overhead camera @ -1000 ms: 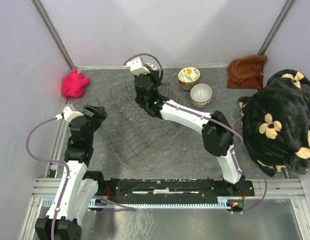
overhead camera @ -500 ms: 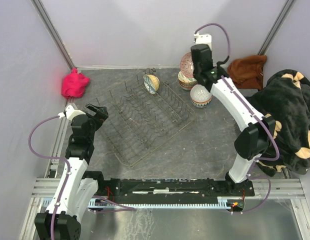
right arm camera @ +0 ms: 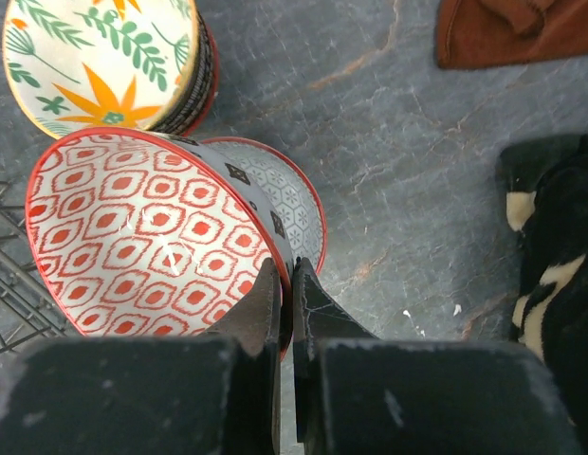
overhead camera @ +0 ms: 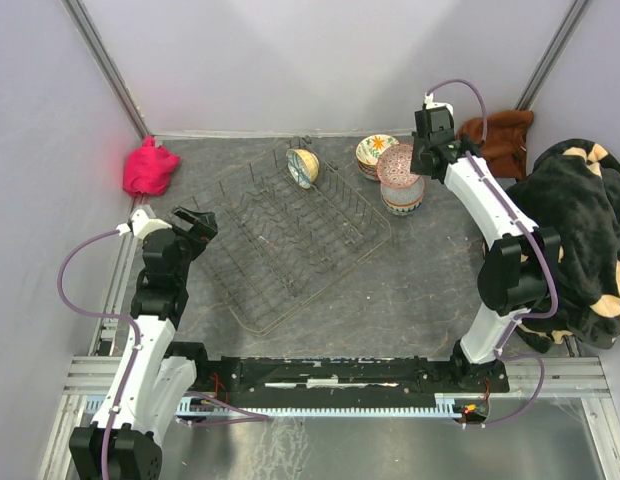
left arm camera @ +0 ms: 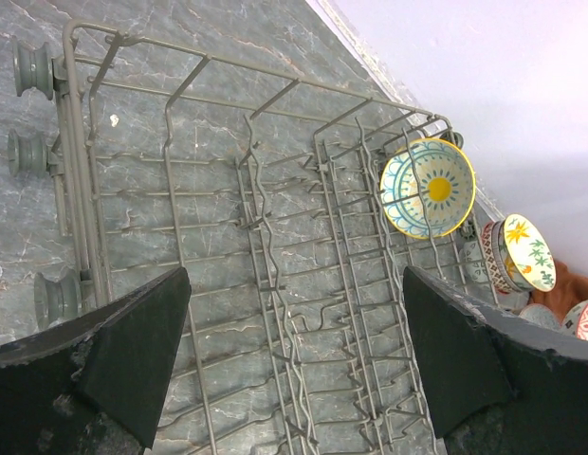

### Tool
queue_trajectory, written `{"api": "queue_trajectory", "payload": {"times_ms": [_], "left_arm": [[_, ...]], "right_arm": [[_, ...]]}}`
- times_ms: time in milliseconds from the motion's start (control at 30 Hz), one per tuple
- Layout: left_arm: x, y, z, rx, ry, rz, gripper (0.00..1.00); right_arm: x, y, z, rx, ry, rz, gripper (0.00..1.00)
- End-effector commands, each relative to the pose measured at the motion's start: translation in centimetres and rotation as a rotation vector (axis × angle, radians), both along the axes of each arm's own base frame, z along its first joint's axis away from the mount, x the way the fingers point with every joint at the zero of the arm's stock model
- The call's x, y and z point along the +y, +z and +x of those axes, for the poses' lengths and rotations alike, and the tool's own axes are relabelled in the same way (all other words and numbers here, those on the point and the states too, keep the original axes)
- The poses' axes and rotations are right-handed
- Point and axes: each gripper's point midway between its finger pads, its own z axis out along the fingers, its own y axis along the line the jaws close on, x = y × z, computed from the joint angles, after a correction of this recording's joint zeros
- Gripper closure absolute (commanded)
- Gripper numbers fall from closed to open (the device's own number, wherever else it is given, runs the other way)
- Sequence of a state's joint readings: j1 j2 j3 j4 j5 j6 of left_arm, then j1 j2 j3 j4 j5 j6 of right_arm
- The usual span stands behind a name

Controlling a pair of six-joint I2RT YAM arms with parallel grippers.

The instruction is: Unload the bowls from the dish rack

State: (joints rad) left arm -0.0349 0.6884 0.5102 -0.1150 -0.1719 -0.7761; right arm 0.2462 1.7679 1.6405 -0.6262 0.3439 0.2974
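Carrying: red-patterned bowl (right arm camera: 152, 237) hangs off the table, tilted, its mouth turned toward the rack side.
Right gripper (right arm camera: 284, 270): clamped tight on that bowl's rim, one finger inside and one outside.
Key relation: the bowl sits just in front of the fingers and right over the grey-patterned bowl (right arm camera: 299, 204). Straight down is the way to nest it, I'd say.
Watch for: the tilt. The low edge may catch the grey bowl's rim unless it levels out first.
Neighbour: floral bowl (right arm camera: 104, 57), just beside the grey one and seemingly stacked on another; close quarters for the drop.
Dish rack (overhead camera: 290, 245): one yellow-and-blue bowl (left arm camera: 427, 187) in it, standing on edge between tines at the far corner.
Nearer arm: that rack bowl lies roughly between the two grippers; too close to call.
Left gripper (left arm camera: 294, 284): jaws wide, empty, hovering at the rack's near-left end and looking down its length.
Progress: judging by the rack, nearly unloaded.
Table (overhead camera: 410, 290): brown cloth (right arm camera: 522, 28) lies beyond the bowls, apart.
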Motion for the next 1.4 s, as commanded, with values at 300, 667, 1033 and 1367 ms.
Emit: {"api": "queue_trajectory", "payload": {"times_ms": [300,667,1033,1367], "left_arm": [[-0.4,1.8,0.5,-0.071,-0.029,0.017,0.01],[-0.4,1.6,0.6,-0.069,-0.027,0.016,0.01],[-0.2,1.5,0.6,-0.066,-0.022,0.019,0.01],[-0.3,1.4,0.7,-0.066,-0.023,0.014,0.01]], "right_arm": [[-0.4,-0.8,1.5,-0.015,-0.02,0.117,0.99],[-1.0,-3.7,1.8,0.061,-0.04,0.093,0.99],[-1.7,-5.0,1.7,0.095,-0.065,0.079,0.93],[-1.7,-4.6,1.4,0.082,-0.074,0.086,0.64]]}}
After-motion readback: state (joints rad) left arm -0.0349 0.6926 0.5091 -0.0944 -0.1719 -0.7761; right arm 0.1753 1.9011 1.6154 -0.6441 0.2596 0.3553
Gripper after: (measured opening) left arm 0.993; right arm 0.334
